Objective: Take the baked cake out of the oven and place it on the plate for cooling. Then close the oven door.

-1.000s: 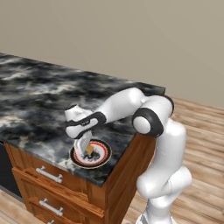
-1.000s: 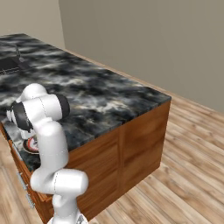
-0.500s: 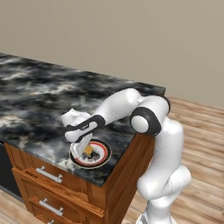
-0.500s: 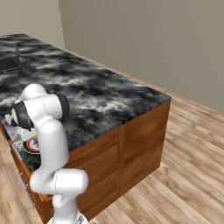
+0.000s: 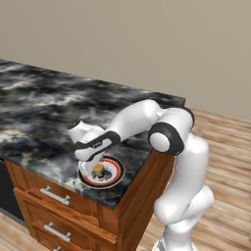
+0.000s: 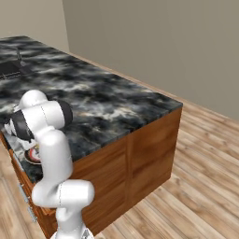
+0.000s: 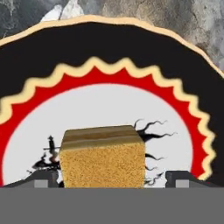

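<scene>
The baked cake [image 7: 103, 157], a tan-brown block, rests on the white middle of a round plate [image 7: 109, 48] with a black rim and a red zigzag ring. My gripper [image 7: 113, 177] is open around it, with a gap between each dark fingertip [image 7: 43, 178] and the cake's sides. In the left base view the gripper [image 5: 94, 165] points down over the plate [image 5: 117, 172] near the counter's front corner, with the cake [image 5: 99, 169] just below it. In the right base view my arm hides most of the plate [image 6: 32, 156]. The oven and the oven door are out of view.
The plate sits on a dark marbled counter [image 5: 44, 108] above wooden drawers [image 5: 54, 196] with metal handles. The counter's edge [image 5: 122, 196] runs close in front of the plate. A sink [image 6: 9, 69] lies at the counter's far end. Wooden floor [image 6: 196, 163] is to the right.
The jaws have spread apart and let go of the cake, which now sits free on the plate. The hand has stayed just above the plate.
</scene>
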Tool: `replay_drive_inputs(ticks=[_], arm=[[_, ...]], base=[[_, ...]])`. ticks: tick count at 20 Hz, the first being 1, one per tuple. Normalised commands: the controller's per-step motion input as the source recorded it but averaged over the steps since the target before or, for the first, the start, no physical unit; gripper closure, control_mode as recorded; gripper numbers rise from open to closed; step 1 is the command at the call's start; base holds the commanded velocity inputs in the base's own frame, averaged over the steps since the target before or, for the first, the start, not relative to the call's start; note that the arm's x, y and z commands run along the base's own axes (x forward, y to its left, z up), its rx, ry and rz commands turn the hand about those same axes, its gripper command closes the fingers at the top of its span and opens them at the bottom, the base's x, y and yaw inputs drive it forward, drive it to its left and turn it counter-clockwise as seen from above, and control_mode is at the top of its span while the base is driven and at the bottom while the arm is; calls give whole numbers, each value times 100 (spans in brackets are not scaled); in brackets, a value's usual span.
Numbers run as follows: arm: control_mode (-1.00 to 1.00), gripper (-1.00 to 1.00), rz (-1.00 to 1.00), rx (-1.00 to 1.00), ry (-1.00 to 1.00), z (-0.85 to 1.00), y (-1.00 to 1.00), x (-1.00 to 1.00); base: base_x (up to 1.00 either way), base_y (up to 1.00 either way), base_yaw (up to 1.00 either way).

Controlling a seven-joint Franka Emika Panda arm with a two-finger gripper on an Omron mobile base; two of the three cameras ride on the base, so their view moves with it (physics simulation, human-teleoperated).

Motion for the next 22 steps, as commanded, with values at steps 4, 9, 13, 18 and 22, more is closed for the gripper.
replay_drive_inputs(ticks=[4,9,13,18,22], arm=[[-100,-100,-6,8,-20,83,-29,-22],[-100,-100,-7,21,-18,100,-48,-48],[-100,-100,-11,17,-5,99,-70,-70],[-100,-100,-17,10,-5,77,-82,-85],[-100,-100,-18,3,-2,53,-55,-68]], base=[[0,0,0],[0,0,0],[0,0,0],[0,0,0],[0,0,0]])
